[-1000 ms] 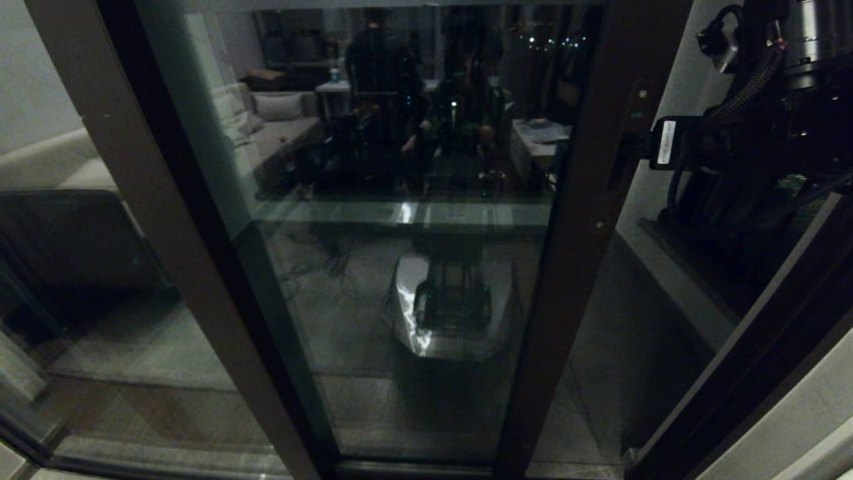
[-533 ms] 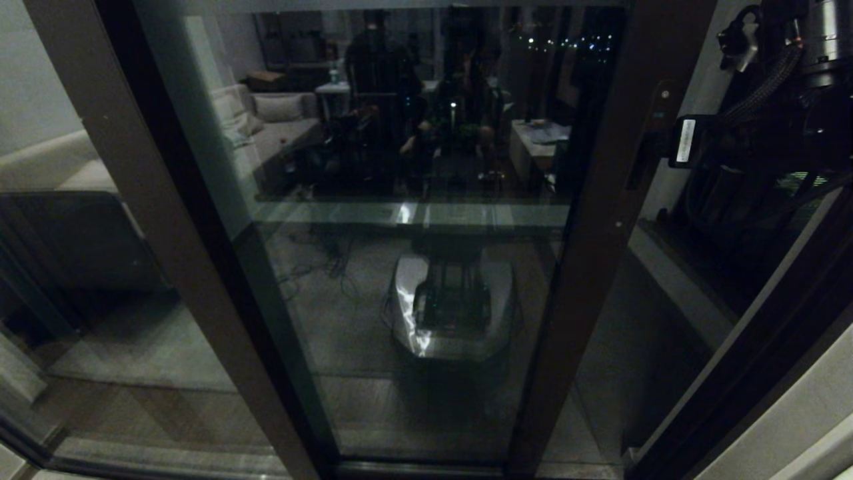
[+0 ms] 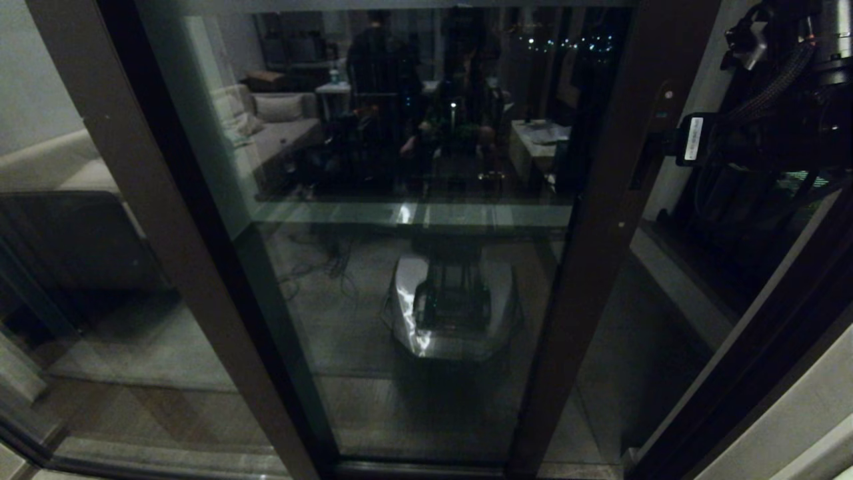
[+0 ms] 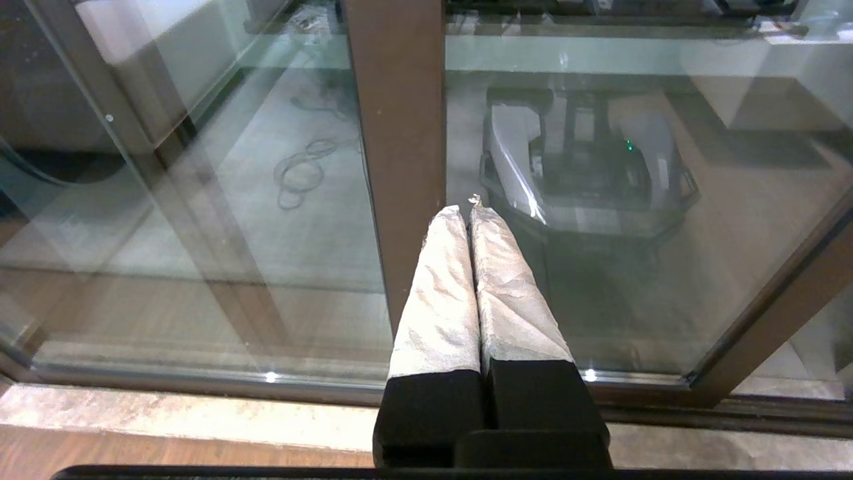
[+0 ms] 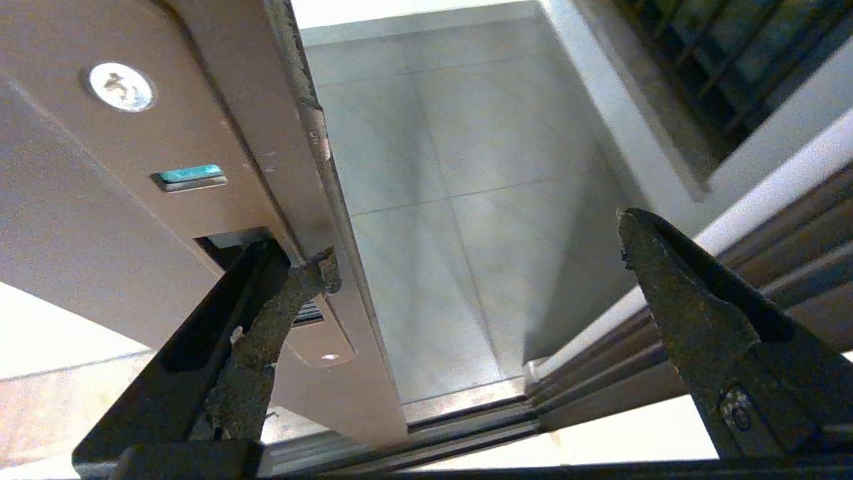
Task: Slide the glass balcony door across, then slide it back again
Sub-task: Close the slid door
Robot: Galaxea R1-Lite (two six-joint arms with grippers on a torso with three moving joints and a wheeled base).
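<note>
Dim balcony, tiled floor beyond | door before me, a gap at its stile | my right gripper spread wide, one finger hooked in the handle slot, gripping nothing | left gripper parked low, fingers pressed together, empty | risk: I judge the single finger could slip from the slot.
</note>
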